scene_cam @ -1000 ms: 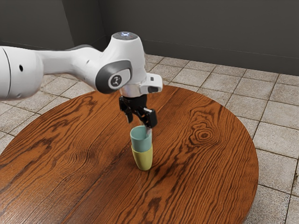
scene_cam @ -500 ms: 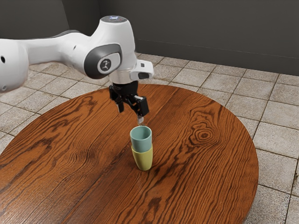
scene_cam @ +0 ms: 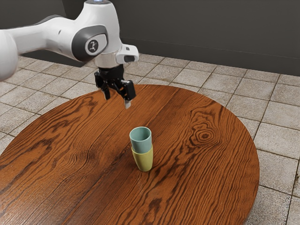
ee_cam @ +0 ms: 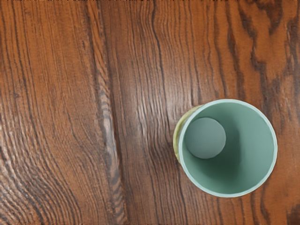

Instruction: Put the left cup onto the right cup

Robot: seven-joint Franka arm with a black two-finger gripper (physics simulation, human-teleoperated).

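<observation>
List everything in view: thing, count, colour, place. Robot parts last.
teal handleless cup: one, teal, nested upright in the yellow cup.
yellow handleless cup: one, yellow, on the table, under the teal cup.
round wooden table: one, reddish-brown, carrying both cups.
tiled floor: one, grey-beige, around the table.
dark wall: one, dark grey, behind the floor.
white robot arm: one, white, entering from the exterior view's left.
jaws: one pair, black, open, empty, above the table, exterior view's left of the cups.

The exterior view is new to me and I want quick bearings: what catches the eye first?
A teal cup sits nested in a yellow cup near the middle of the round wooden table. The black gripper hangs open and empty above the table, toward the exterior view's left of the stack.
</observation>
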